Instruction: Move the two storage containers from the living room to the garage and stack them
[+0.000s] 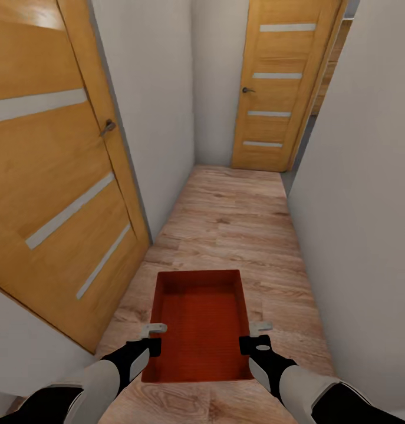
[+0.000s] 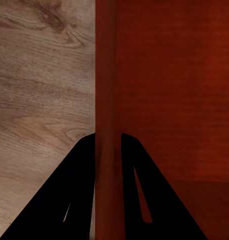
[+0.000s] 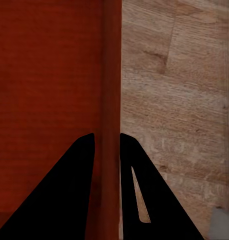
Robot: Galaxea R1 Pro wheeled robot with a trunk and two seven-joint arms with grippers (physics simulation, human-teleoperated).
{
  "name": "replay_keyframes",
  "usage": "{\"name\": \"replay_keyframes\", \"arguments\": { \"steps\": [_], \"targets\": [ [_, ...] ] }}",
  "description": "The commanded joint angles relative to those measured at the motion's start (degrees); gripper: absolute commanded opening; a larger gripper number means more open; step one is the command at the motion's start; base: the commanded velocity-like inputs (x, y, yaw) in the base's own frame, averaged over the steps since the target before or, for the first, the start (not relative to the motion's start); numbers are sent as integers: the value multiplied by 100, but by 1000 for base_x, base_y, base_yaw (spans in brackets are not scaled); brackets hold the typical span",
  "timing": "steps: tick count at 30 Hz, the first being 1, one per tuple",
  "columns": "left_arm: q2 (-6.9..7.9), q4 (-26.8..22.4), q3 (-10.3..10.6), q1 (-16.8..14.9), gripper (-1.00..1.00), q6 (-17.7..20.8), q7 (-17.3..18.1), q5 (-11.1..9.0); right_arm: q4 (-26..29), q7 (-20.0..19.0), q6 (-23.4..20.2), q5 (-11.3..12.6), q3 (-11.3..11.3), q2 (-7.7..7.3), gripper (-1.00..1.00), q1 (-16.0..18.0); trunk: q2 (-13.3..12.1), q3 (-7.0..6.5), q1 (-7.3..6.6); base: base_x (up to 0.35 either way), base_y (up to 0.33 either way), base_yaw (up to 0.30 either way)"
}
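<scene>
One orange-red bin (image 1: 203, 321) is carried low in front of the robot, over the wood-plank floor (image 1: 237, 224) of a narrow white-walled corridor. It is held by both arms at once. The left gripper (image 1: 151, 337) is pinched on the bin's left wall, and in the left wrist view that wall (image 2: 106, 100) is seen running up between the two dark fingers (image 2: 69, 200), one inside and one outside. The right gripper (image 1: 256, 334) is clamped the same way on the right wall (image 3: 111, 90).

The bin is judged stiff and fairly light: its straight walls show no bowing under the grip. The smooth walls may be slippery, so a hold midway along each long side, as now, is thought best for balance.

A slit-panelled door (image 1: 282, 82) stands closed at the far end, and another door (image 1: 55, 176) lies near on the left.
</scene>
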State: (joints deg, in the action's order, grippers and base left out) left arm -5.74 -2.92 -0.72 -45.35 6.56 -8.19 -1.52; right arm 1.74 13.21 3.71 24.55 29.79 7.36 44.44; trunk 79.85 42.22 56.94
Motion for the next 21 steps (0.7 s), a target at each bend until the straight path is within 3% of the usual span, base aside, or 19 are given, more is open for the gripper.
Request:
{"name": "replay_keyframes", "arguments": {
  "steps": [1,15,21],
  "targets": [
    [142,-33,125,0,-100,-58,-51,57,-121,15,25,129,-29,2,-100,4,2,4,3,322,0,-284],
    [142,-33,125,0,-100,-54,-51,58,-121,15,25,129,-26,6,-100,4,2,4,3,322,0,-282],
    [143,-33,125,0,-100,-58,-51,57,-122,10,9,129,-26,2,-100,4,2,4,3,323,0,-61]
  ]
}}
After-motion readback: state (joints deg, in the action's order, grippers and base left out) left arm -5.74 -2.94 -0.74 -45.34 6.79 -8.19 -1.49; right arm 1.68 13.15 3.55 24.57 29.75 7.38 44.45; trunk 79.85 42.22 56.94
